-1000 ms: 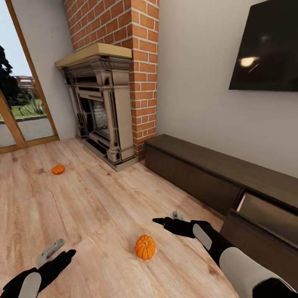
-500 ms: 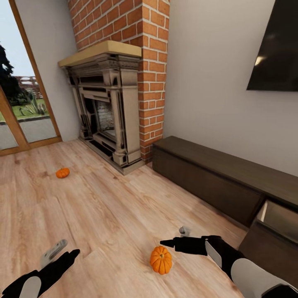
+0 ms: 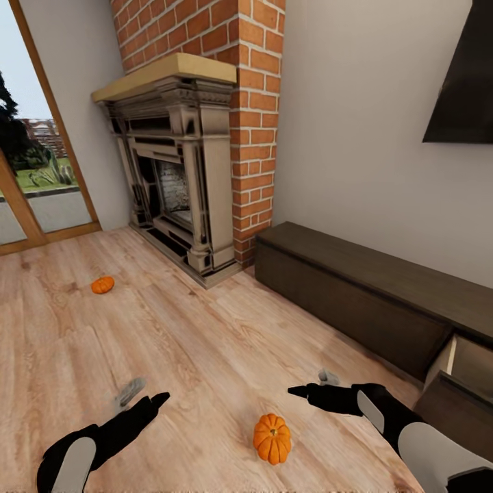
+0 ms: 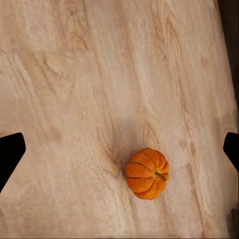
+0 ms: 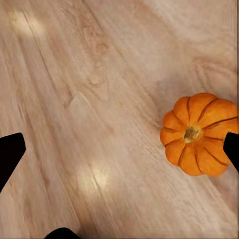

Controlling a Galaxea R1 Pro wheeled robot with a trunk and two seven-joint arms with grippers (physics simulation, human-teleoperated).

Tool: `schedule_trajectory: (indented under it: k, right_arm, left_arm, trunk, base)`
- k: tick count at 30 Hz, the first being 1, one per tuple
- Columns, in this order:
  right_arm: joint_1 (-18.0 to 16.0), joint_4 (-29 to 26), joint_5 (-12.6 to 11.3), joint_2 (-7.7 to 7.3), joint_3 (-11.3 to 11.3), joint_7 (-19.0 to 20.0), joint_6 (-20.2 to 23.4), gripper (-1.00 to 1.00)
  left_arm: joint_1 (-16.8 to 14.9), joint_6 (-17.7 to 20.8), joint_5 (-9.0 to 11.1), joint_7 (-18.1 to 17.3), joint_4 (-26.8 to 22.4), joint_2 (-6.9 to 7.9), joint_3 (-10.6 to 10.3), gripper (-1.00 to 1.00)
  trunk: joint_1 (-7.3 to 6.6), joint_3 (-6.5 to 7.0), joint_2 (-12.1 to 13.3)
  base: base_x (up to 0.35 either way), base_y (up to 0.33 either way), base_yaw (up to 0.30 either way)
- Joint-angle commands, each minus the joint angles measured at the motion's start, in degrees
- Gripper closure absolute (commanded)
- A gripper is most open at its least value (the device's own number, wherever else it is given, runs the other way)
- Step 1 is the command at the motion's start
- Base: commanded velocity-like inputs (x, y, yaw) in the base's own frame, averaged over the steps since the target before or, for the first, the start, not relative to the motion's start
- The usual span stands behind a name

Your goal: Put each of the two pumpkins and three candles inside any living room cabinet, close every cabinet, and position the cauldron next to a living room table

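One orange pumpkin (image 3: 272, 438) lies on the wood floor between my two arms. A second pumpkin (image 3: 103, 285) sits farther off, at the left near the fireplace. My left gripper (image 3: 142, 397) is open, to the near pumpkin's left and above the floor. The left wrist view has this pumpkin (image 4: 147, 173) below the open left gripper (image 4: 119, 152). My right gripper (image 3: 312, 385) is open, just right of and beyond the pumpkin. In the right wrist view the pumpkin (image 5: 199, 133) lies beside one fingertip (image 5: 232, 149). The long dark-brown cabinet (image 3: 356, 301) runs along the right wall. No candles or cauldron are in view.
A drawer (image 3: 469, 359) of the cabinet stands pulled out at the right edge, pale inside. A stone fireplace (image 3: 181, 171) with a brick chimney stands at the back. A dark TV (image 3: 465, 89) hangs on the wall. Glass doors (image 3: 31, 178) are at the left.
The camera has panned a little. My left gripper has moved forward and right, closer to the near pumpkin. The right gripper stays open just beyond it.
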Motion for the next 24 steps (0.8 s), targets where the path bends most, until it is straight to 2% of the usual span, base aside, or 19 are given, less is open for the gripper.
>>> schedule_trajectory:
  k: [1,4,5,8,10,12,14,20,24]
  right_arm:
    - [-0.1,-0.1,-0.5,-0.06,0.2,-0.1,0.7,-1.0]
    - [-0.1,0.2,-0.5,0.01,0.2,-1.3,2.2,-1.0]
    - [-0.1,-0.1,-0.5,0.03,0.2,-4.2,2.9,-1.0]
    - [-0.3,-0.4,-0.5,-0.1,0.2,-4.2,3.1,-1.0]
    - [-0.3,-1.0,-0.6,-0.08,0.3,-3.2,3.1,-1.0]
    - [-0.2,-1.7,-0.3,-0.12,0.5,0.2,2.3,-1.0]
    - [0.1,-2.6,-0.1,-0.55,0.6,5.8,-2.2,-1.0]
    - [-0.3,-3.6,0.1,-1.41,0.8,7.6,-3.6,-1.0]
    - [-0.4,-4.2,0.2,-1.03,1.0,7.6,-1.2,-1.0]
  left_arm:
    - [-0.2,0.3,0.7,0.5,-0.1,-0.1,-0.2,-1.0]
    - [-0.5,0.2,1.1,0.5,0.0,-0.23,-0.8,-1.0]
    - [-0.6,-0.4,1.2,-0.2,0.1,-0.09,-1.4,-1.0]
    - [-0.6,-0.5,1.2,-1.7,0.3,0.28,-0.6,-1.0]
    - [-0.6,-0.5,1.2,-3.6,0.5,0.41,0.3,-1.0]
    - [-0.5,-0.5,1.2,-5.1,0.6,0.48,1.1,-1.0]
    - [-0.4,-0.5,1.2,-6.3,0.8,0.53,1.9,-1.0]
    - [-0.2,-0.5,1.1,-6.7,0.9,0.52,2.1,-1.0]
    - [0.5,-0.6,0.9,-6.4,1.0,0.09,1.9,-1.0]
  trunk:
    - [0.01,-0.28,0.0]
    - [0.09,-0.95,-0.1]
    - [0.11,-1.17,-0.1]
    - [0.19,-1.84,-0.1]
    - [0.24,-2.29,-0.2]
    - [0.29,-2.81,-0.2]
    - [0.35,-3.3,-0.2]
    - [0.5,-4.67,-0.3]
    - [0.6,-5.56,-0.3]
  base:
    - [0.003,0.0,0.0]
    - [0.002,0.0,0.0]
    - [0.0,0.0,0.0]
    - [0.0,0.0,0.0]
    - [0.0,0.0,0.0]
    - [0.0,0.0,0.0]
    - [0.0,0.0,0.0]
    - [0.0,0.0,0.0]
    - [0.0,0.0,0.0]
